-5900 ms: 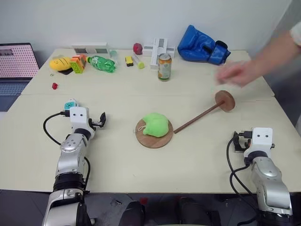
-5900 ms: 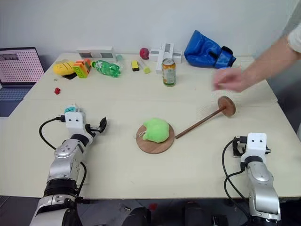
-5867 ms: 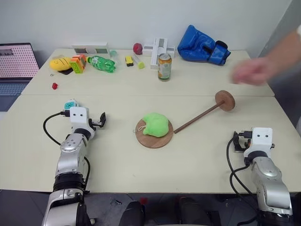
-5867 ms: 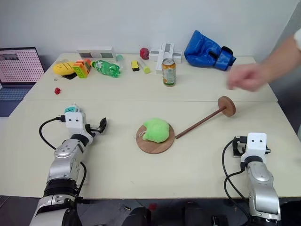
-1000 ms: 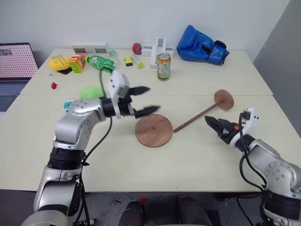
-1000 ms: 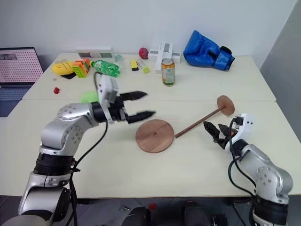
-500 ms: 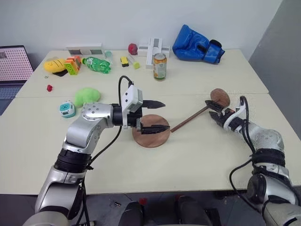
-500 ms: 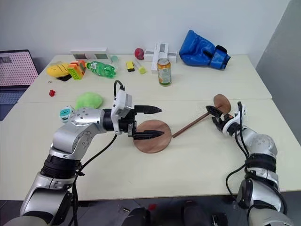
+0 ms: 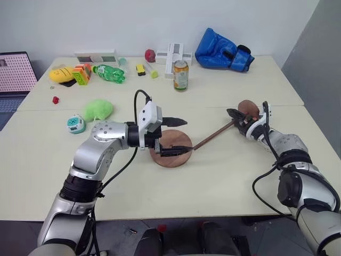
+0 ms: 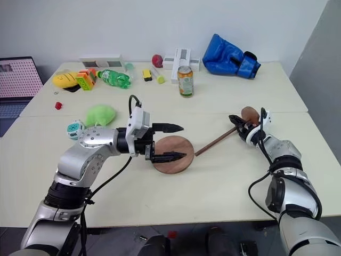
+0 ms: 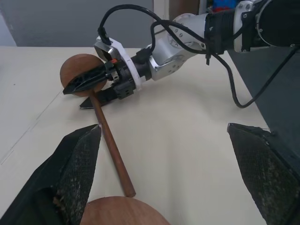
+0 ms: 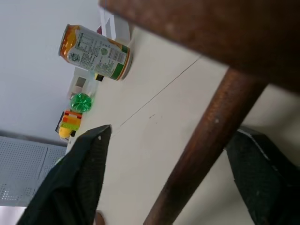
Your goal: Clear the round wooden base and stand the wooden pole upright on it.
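Observation:
The round wooden base lies bare at the table's middle, its right edge also in the left wrist view. My left gripper hovers over it, open and pointing right, with nothing between its fingers. The wooden pole lies flat, running from the base's right edge to its own disc. My right gripper sits at the disc end, open, with its fingers astride the pole and a gap still showing beside it.
A green soft toy and a small teal gadget lie left of the base. A drinks can, a blue boxing glove, a green bottle, a white block and small toys line the far side. A laptop stands far left.
The green toy has left the base and lies at the left; the person's hand is gone. My right gripper reached forward to the pole's disc end and narrowed. My left gripper rose over the base.

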`<state>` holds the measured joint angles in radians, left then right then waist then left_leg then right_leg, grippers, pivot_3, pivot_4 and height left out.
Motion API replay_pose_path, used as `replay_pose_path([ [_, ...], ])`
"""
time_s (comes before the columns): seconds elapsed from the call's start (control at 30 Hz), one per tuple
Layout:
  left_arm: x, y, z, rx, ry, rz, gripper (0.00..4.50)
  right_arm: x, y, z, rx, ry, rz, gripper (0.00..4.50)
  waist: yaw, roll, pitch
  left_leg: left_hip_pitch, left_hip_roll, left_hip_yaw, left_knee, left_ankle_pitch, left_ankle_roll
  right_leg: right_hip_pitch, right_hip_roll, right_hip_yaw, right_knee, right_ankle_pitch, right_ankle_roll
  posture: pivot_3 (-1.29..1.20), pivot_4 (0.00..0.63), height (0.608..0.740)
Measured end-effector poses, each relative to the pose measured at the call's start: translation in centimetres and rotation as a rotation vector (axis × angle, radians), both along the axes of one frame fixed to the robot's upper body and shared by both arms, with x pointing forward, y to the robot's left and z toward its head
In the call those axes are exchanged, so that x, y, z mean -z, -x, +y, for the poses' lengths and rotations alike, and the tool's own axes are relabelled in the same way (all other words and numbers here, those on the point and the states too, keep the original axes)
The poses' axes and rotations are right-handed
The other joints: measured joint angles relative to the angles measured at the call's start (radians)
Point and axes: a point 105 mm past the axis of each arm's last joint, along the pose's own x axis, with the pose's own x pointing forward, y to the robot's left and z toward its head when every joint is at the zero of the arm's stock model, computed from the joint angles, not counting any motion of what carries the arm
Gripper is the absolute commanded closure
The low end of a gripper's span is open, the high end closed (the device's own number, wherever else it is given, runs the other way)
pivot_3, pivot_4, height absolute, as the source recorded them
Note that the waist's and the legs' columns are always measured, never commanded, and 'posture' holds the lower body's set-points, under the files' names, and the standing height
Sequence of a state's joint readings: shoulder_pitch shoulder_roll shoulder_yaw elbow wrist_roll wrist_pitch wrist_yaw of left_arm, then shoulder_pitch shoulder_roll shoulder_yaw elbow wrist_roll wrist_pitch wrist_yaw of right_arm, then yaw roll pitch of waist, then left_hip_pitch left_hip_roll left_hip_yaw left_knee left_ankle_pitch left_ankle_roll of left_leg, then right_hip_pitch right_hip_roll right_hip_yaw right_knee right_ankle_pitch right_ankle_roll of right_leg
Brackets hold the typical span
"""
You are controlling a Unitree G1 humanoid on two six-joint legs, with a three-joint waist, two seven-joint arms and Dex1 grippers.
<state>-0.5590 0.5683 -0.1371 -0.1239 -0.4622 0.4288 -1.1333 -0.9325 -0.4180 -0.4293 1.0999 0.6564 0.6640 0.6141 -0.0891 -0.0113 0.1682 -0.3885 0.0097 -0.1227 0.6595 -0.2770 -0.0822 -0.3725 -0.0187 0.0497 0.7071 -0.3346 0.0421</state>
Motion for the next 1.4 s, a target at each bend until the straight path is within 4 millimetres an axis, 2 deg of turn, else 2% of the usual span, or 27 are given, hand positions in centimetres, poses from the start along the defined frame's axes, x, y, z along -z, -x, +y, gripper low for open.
replay_pose_path([
  [0.13, 0.0, -0.1, 0.1, -0.014, 0.003, 0.003, 0.00, 0.4, 0.2, -0.1, -0.007, -0.006, 0.013, 2.49, 0.001, 0.000, 0.000, 0.000, 0.000, 0.000, 0.000, 0.000, 0.000, 0.000, 0.000, 0.000, 0.000, 0.000, 0.000, 0.00, 0.150, 0.740],
  [0.33, 0.0, -0.1, 0.2, -0.011, 0.003, 0.005, 0.00, -0.6, 0.2, -0.1, -0.030, -0.035, 0.001, 3.77, 0.003, 0.000, 0.000, 0.000, 0.000, 0.000, 0.000, 0.000, 0.000, 0.000, 0.000, 0.000, -0.001, 0.000, 0.000, 0.00, 0.150, 0.740],
  [0.4, 0.0, -0.1, 0.2, -0.012, 0.003, 0.007, 0.00, -1.0, 0.2, 0.0, -0.039, -0.065, -0.005, 3.98, 0.004, 0.000, 0.000, 0.000, 0.000, 0.000, 0.000, 0.000, 0.000, 0.000, 0.000, 0.000, -0.001, 0.000, 0.000, 0.00, 0.150, 0.740],
  [0.53, 0.1, 0.0, 0.2, -0.007, 0.001, 0.018, 0.00, -2.6, 0.3, 0.2, -0.076, -0.087, -0.046, 4.13, 0.005, 0.000, 0.000, -0.001, 0.000, 0.000, 0.000, 0.000, 0.000, 0.000, 0.000, 0.000, -0.001, 0.000, 0.000, 0.00, 0.150, 0.740],
  [0.6, 0.0, 0.0, 0.9, -0.028, 0.005, 0.015, 0.00, -4.7, 0.3, 1.0, -0.122, -0.060, -0.108, 4.19, 0.004, 0.002, 0.001, -0.002, 0.000, 0.000, 0.000, 0.000, 0.000, -0.001, -0.001, 0.000, -0.001, 0.000, 0.000, 0.00, 0.150, 0.740],
  [0.63, 0.0, 0.0, 1.7, -0.061, 0.019, 0.017, 0.00, -7.1, 0.4, 1.6, -0.153, -0.003, -0.189, 4.22, 0.001, 0.004, 0.002, -0.003, 0.000, 0.000, 0.000, 0.000, 0.000, -0.002, -0.001, 0.001, 0.000, 0.000, 0.000, 0.00, 0.150, 0.740],
  [0.7, 0.1, 0.3, 2.4, -0.085, 0.028, 0.019, 0.00, -9.6, 0.7, 2.4, -0.180, 0.064, -0.275, 4.22, -0.002, 0.005, 0.003, -0.004, 0.001, -0.001, 0.000, 0.000, 0.000, -0.004, 0.000, 0.000, 0.000, 0.000, 0.000, 0.00, 0.150, 0.740],
  [0.73, 0.3, 0.5, 2.9, -0.102, 0.029, 0.025, 0.00, -11.5, 1.1, 3.1, -0.207, 0.097, -0.347, 4.22, -0.002, 0.005, 0.003, -0.006, 0.001, -0.001, -0.001, 0.000, 0.000, -0.006, 0.000, -0.001, 0.000, 0.000, 0.000, 0.00, 0.150, 0.740],
  [0.8, 1.0, 1.5, 4.1, -0.152, 0.028, 0.037, 0.00, -15.4, 2.9, 5.7, -0.267, 0.142, -0.501, 4.22, -0.005, 0.006, 0.003, -0.007, 0.002, -0.001, -0.001, 0.000, -0.001, -0.008, 0.000, -0.001, 0.001, 0.000, 0.000, 0.00, 0.150, 0.740],
  [0.87, 1.7, 2.4, 4.9, -0.206, 0.047, 0.041, 0.00, -17.8, 4.5, 8.4, -0.304, 0.199, -0.617, 4.22, -0.003, 0.006, 0.003, -0.008, 0.002, -0.002, -0.001, 0.000, 0.000, -0.009, 0.000, -0.002, 0.001, 0.000, 0.000, 0.00, 0.150, 0.740],
  [0.93, 2.2, 3.1, 5.3, -0.267, 0.071, 0.037, 0.00, -18.8, 5.8, 10.7, -0.330, 0.264, -0.697, 4.22, 0.004, 0.006, 0.003, -0.009, 0.002, -0.003, 0.000, 0.000, 0.000, -0.009, -0.001, -0.003, 0.001, 0.000, 0.000, 0.00, 0.150, 0.740],
  [0.97, 2.9, 3.9, 5.7, -0.345, 0.113, 0.048, 0.00, -18.8, 7.2, 13.0, -0.351, 0.339, -0.771, 4.22, 0.007, 0.006, 0.003, -0.009, 0.002, -0.004, 0.000, 0.000, 0.000, -0.008, -0.002, -0.003, 0.001, 0.000, 0.000, 0.00, 0.150, 0.740],
  [1.03, 3.3, 4.5, 6.4, -0.412, 0.120, 0.033, 0.00, -18.1, 7.8, 14.6, -0.366, 0.418, -0.802, 4.22, 0.033, 0.006, 0.003, -0.009, -0.001, -0.005, 0.002, 0.000, 0.000, -0.007, -0.003, -0.004, 0.001, 0.000, 0.000, 0.00, 0.150, 0.740],
  [1.1, 5.5, 6.2, 7.3, -0.513, 0.127, 0.055, 0.00, -16.6, 9.6, 16.3, -0.396, 0.511, -0.877, 4.22, 0.031, 0.007, 0.001, -0.008, 0.000, -0.003, -0.001, -0.002, 0.002, -0.006, -0.003, -0.002, -0.005, 0.000, 0.000, 0.00, 0.150, 0.740],
  [1.2, 7.7, 7.1, 7.9, -0.618, 0.135, 0.078, 0.00, -14.5, 10.1, 17.8, -0.435, 0.538, -0.861, 4.22, 0.032, 0.007, 0.002, -0.010, 0.001, -0.004, 0.000, -0.002, 0.002, -0.007, -0.002, -0.005, -0.004, 0.000, 0.000, 0.00, 0.150, 0.740],
  [1.4, 8.8, 7.9, 7.7, -0.686, 0.159, 0.082, 0.00, -14.5, 10.5, 18.0, -0.417, 0.575, -0.912, 4.22, 0.039, 0.007, 0.002, -0.008, 0.000, -0.005, 0.000, -0.002, 0.002, -0.005, -0.002, -0.005, -0.004, 0.000, 0.000, 0.00, 0.150, 0.740],
])
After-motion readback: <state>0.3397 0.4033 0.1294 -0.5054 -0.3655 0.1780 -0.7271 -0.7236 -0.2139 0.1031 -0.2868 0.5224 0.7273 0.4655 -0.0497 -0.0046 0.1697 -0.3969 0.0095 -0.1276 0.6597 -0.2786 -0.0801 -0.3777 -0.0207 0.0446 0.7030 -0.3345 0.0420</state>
